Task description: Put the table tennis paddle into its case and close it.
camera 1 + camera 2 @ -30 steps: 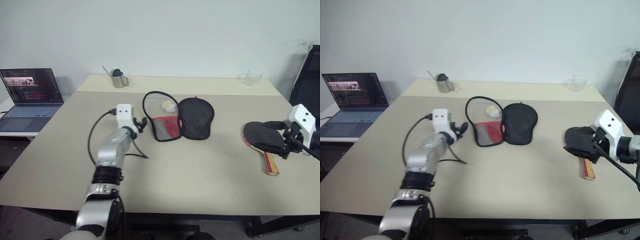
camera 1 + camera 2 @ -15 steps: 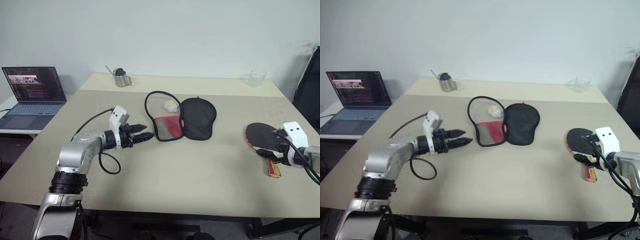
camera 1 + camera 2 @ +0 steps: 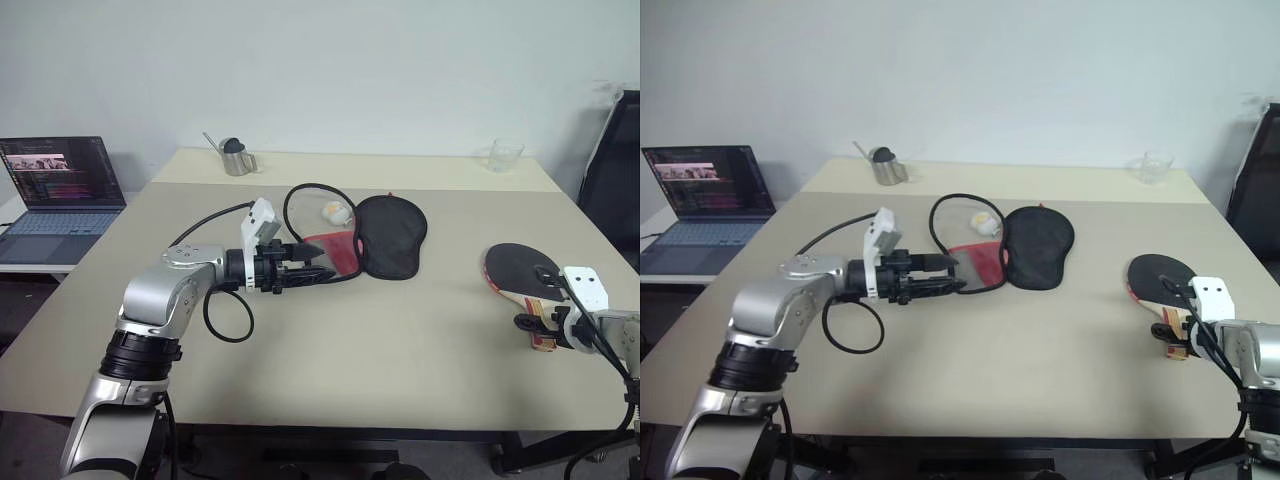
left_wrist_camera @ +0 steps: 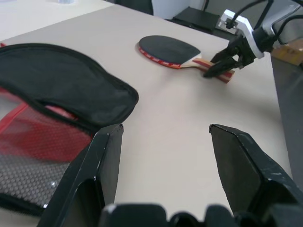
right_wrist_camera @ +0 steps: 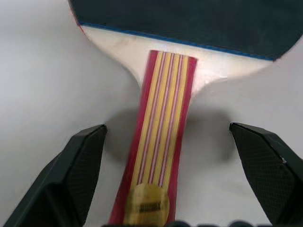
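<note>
The table [image 3: 400,340] carries all task items, with a laptop [image 3: 62,200] on a side surface beyond its left edge. The case [image 3: 370,235] lies unzipped and spread flat near the table's middle, its black outer half to the right and the red mesh-pocket half to the left, so the interior is exposed to receive the bat; a small white ball [image 3: 335,211] rests on the mesh half, near its far rim. The table tennis paddle [image 3: 522,278] lies flat near the right edge, well apart from the case, handle pointing toward the robot. The left gripper [image 3: 312,275] is held level, pointing right, its jaws standing apart and empty just at the case's near-left rim, judged placed to steady or hold the pouch open. The right gripper [image 5: 170,189] points down over the handle with a finger [image 5: 78,177] either side of it, jaws fully apart and not closed, judged lined up to clamp the handle. A metal cup [image 3: 236,158] and a clear glass [image 3: 505,155] stand at the far edge, uninvolved.
</note>
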Controlling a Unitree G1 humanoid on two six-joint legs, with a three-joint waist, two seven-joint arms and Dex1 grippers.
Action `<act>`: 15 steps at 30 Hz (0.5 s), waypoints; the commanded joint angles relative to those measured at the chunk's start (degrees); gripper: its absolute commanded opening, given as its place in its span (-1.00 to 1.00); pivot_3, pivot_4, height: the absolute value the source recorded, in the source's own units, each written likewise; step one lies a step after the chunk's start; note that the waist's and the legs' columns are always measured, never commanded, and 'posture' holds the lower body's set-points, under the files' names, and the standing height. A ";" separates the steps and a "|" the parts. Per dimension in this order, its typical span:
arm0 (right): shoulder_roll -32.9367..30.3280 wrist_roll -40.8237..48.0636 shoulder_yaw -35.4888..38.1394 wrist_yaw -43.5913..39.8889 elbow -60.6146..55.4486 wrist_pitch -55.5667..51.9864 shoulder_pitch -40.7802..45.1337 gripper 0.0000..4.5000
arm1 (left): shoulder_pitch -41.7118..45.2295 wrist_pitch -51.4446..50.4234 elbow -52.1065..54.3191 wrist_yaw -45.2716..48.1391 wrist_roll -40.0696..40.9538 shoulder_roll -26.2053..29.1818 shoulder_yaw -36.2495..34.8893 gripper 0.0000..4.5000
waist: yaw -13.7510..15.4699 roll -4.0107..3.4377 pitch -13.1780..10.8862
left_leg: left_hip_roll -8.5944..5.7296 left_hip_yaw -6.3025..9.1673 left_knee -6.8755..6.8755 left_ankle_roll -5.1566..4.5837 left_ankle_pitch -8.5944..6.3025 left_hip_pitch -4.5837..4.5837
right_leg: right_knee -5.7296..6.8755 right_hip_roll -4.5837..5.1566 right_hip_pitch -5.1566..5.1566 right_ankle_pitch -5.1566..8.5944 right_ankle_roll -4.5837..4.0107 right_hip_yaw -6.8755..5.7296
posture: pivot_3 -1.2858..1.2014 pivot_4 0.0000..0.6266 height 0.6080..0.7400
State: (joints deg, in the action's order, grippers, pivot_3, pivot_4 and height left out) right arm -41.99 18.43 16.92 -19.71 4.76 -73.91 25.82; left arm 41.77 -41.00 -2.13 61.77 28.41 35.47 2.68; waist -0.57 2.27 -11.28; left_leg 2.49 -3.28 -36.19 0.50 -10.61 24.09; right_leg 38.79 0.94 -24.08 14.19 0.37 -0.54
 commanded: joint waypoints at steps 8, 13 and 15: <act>2.65 -1.31 0.52 2.09 4.75 3.00 2.63 0.50 | 1.96 1.60 0.33 -1.06 -0.34 -0.82 -1.11 0.41 | -0.28 0.42 0.26 | 0.02 -0.02 -0.03 -0.02 0.01 -0.06 | -0.01 0.00 0.05 -0.05 0.02 0.04 | 0.03 -0.52 1.00; 3.11 -1.78 0.32 2.65 4.03 2.89 3.97 -0.24 | 1.73 1.82 0.39 -1.67 -0.34 -1.01 -1.20 0.41 | -0.93 0.42 0.26 | 0.06 0.01 -0.01 -0.03 0.02 -0.06 | 0.00 0.03 0.04 -0.05 0.00 0.03 | 0.03 -0.52 1.00; 3.15 -1.75 0.25 2.81 3.73 2.85 4.58 -0.52 | 1.71 1.95 0.31 -1.85 -0.40 -1.06 -1.19 0.41 | -1.13 0.42 0.26 | 0.06 0.00 0.03 -0.03 0.02 -0.05 | -0.02 0.03 0.02 -0.04 0.00 0.04 | 0.03 -0.52 1.00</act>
State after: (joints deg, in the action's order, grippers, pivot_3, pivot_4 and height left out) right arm -38.67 16.93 16.82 -17.21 9.21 -71.01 29.62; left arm 42.55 -40.20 -2.81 60.16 27.86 34.47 2.68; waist -1.70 2.69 -11.03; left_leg 2.56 -3.29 -36.15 0.47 -10.59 24.04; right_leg 38.76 0.97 -24.06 14.14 0.37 -0.49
